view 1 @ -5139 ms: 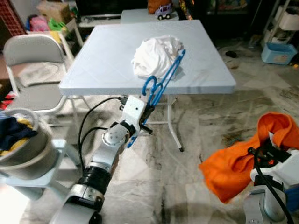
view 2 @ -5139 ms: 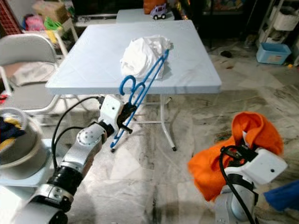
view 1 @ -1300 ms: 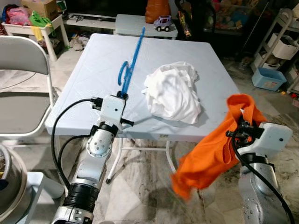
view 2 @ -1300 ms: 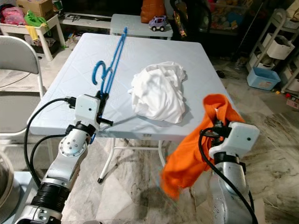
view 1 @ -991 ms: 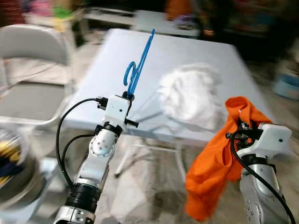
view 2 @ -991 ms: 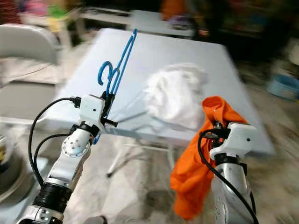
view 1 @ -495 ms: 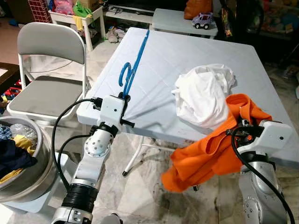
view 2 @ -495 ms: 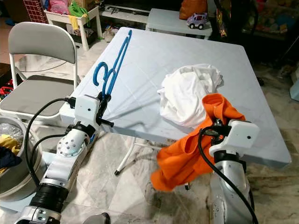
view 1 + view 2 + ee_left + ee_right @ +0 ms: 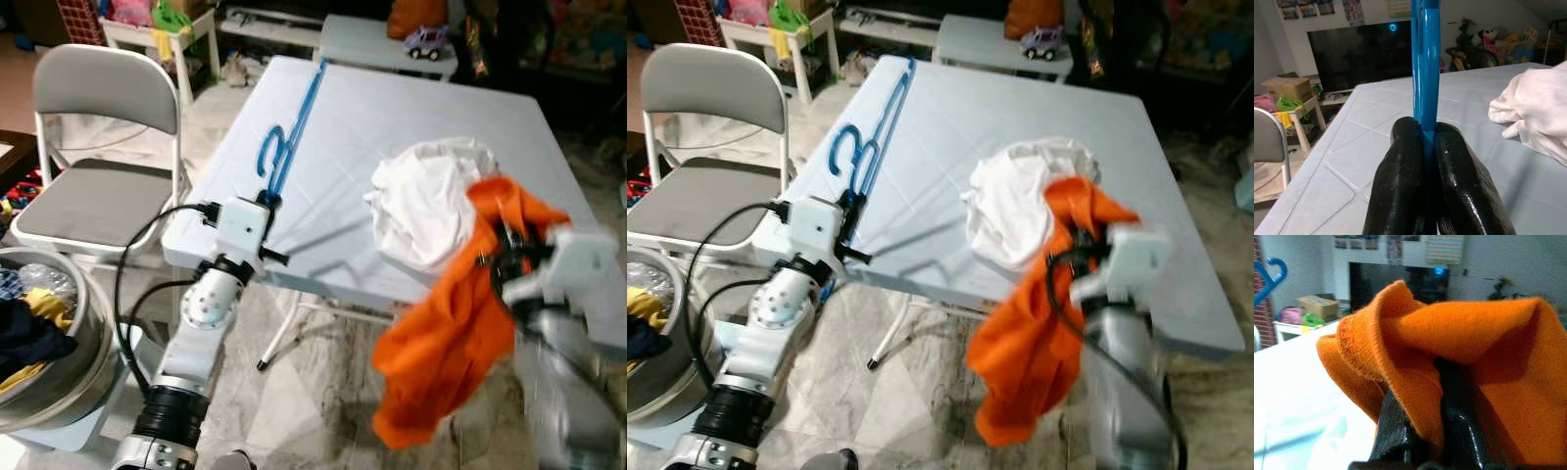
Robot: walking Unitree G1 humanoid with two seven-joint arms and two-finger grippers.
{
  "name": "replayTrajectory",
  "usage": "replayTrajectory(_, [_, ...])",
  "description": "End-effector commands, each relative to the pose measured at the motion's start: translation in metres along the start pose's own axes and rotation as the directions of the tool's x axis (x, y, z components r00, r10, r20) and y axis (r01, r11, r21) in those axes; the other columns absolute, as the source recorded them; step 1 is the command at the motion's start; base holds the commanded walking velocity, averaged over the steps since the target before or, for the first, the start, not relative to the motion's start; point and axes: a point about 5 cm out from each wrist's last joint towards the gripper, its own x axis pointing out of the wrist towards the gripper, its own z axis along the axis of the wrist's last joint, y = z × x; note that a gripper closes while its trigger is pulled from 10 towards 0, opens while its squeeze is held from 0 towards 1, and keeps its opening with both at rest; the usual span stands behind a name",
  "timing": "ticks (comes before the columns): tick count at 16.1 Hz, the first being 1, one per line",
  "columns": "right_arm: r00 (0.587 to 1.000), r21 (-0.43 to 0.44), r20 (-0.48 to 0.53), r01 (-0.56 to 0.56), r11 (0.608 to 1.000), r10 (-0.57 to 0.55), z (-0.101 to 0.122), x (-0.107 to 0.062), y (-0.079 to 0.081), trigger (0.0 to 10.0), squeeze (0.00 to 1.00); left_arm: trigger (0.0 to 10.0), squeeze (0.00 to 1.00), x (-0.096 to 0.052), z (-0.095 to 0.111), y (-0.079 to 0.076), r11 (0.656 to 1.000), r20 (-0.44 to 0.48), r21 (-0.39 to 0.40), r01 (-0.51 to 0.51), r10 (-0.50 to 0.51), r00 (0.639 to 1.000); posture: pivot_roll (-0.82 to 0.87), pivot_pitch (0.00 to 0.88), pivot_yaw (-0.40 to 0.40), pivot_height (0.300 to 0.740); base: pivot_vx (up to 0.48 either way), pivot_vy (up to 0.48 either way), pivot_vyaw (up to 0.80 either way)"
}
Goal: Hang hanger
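Left wrist view: blue hanger (image 9: 1425, 58) clenched in left gripper (image 9: 1425, 147) jaws, above the pale bench (image 9: 392, 117). Right gripper (image 9: 1422, 396) grasps orange cloth (image 9: 451, 323) beside a white garment (image 9: 421, 206). Folding chair (image 9: 98, 147), marble floor (image 9: 304, 392), television (image 9: 1361, 54) surround.

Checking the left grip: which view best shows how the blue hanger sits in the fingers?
Left wrist view: the left gripper is shut on the blue hanger, the bar pinched between both black fingers. The eye views show the hanger's full length and hooks above the table, but the grip itself is too small to judge.
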Motion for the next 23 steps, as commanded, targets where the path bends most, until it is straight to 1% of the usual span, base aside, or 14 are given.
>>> replayTrajectory(1, [0.997, -0.007, 0.011, -0.077, 0.997, 0.077, 0.009, 0.02, -0.004, 0.0, 0.0, 10.0, 0.0, -0.004, -0.012, -0.01, 0.999, -0.06, 0.0, 0.043, -0.043, 0.997, 0.22, 0.105, -0.134, 0.74, 0.0, 0.0, 0.0])
replayTrajectory(4, [0.978, -0.053, 0.027, -0.204, 0.977, 0.206, 0.037, 0.086, -0.006, 0.0, 0.0, 10.0, 0.0, -0.005, -0.011, -0.011, 0.999, -0.058, -0.004, 0.043, -0.043, 0.997, 0.23, 0.116, -0.152, 0.74, 0.0, 0.0, 0.0])
replayTrajectory(8, [0.994, -0.095, 0.088, -0.061, 0.994, 0.07, 0.111, 0.157, -0.031, 0.0, 0.0, 10.0, 0.0, -0.011, -0.012, -0.01, 0.999, -0.068, 0.002, 0.047, -0.046, 0.997, 0.27, 0.129, -0.138, 0.74, 0.0, 0.0, 0.0])
replayTrajectory(9, [0.987, -0.155, 0.157, -0.009, 0.988, 0.034, 0.137, 0.164, -0.032, 0.0, 0.0, 10.0, 0.0, -0.013, -0.012, -0.009, 0.999, -0.067, 0.005, 0.05, -0.05, 0.997, 0.28, 0.134, -0.132, 0.74, 0.0, 0.0, 0.0])
replayTrajectory(10, [0.937, -0.207, 0.348, 0.118, 0.971, -0.039, 0.193, 0.167, -0.034, 0.0, 0.0, 10.0, 0.0, -0.013, -0.009, -0.008, 0.998, -0.063, 0.012, 0.055, -0.054, 0.997, 0.29, 0.144, -0.124, 0.74, 0.0, 0.0, 0.0])
replayTrajectory(11, [0.885, -0.236, 0.461, 0.191, 0.953, -0.063, 0.227, 0.164, -0.035, 0.0, 0.0, 10.0, 0.0, -0.013, -0.008, -0.006, 0.998, -0.064, 0.017, 0.055, -0.054, 0.997, 0.3, 0.15, -0.12, 0.74, 0.0, 0.0, 0.0])
replayTrajectory(14, [0.78, -0.265, 0.624, 0.264, 0.927, -0.044, 0.273, 0.15, -0.043, 0.0, 0.0, 10.0, 0.0, -0.015, -0.008, -0.004, 0.998, -0.07, 0.029, 0.06, -0.058, 0.996, 0.31, 0.156, -0.121, 0.74, 0.0, 0.0, 0.0])
replayTrajectory(15, [0.776, -0.251, 0.628, 0.282, 0.926, -0.066, 0.267, 0.146, -0.054, 0.0, 0.0, 10.0, 0.0, -0.016, -0.008, -0.003, 0.998, -0.073, 0.032, 0.055, -0.052, 0.996, 0.31, 0.156, -0.121, 0.74, 0.0, 0.0, 0.0])
replayTrajectory(16, [0.813, -0.225, 0.574, 0.269, 0.937, -0.096, 0.241, 0.146, -0.068, 0.0, 0.0, 10.0, 0.0, -0.016, -0.009, -0.002, 0.998, -0.076, 0.033, 0.048, -0.046, 0.996, 0.3, 0.157, -0.119, 0.74, 0.0, 0.0, 0.0])
replayTrajectory(19, [0.951, -0.219, 0.277, 0.198, 0.955, -0.134, 0.134, 0.143, -0.085, 0.0, 0.0, 10.0, 0.0, -0.015, -0.008, -0.006, 0.998, -0.076, 0.025, 0.061, -0.059, 0.995, 0.3, 0.151, -0.112, 0.74, 0.0, 0.0, 0.0])
replayTrajectory(20, [0.989, -0.229, 0.103, 0.128, 0.965, -0.107, 0.073, 0.131, -0.082, 0.0, 0.0, 10.0, 0.0, -0.015, -0.008, -0.007, 0.997, -0.073, 0.022, 0.07, -0.069, 0.995, 0.3, 0.15, -0.11, 0.74, 0.0, 0.0, 0.0])
replayTrajectory(21, [0.999, -0.213, -0.014, 0.042, 0.976, -0.046, 0.042, 0.123, -0.075, 0.0, 0.0, 10.0, 0.0, -0.014, -0.008, -0.008, 0.997, -0.074, 0.022, 0.074, -0.072, 0.995, 0.29, 0.149, -0.107, 0.74, 0.0, 0.0, 0.0])
replayTrajectory(22, [0.995, -0.217, -0.102, -0.036, 0.975, 0.014, 0.014, 0.112, -0.069, 1.3, 0.0, 10.0, 0.0, -0.014, -0.009, -0.008, 0.997, -0.076, 0.021, 0.076, -0.074, 0.994, 0.29, 0.149, -0.107, 0.74, 0.0, 0.0, 0.0])
replayTrajectory(23, [0.983, -0.222, -0.166, -0.11, 0.969, 0.073, -0.006, 0.102, -0.062, 6.0, 0.0, 10.0, 0.0, -0.015, -0.01, -0.009, 0.997, -0.079, 0.017, 0.08, -0.078, 0.994, 0.29, 0.149, -0.107, 0.74, 0.0, 0.0, 0.0])
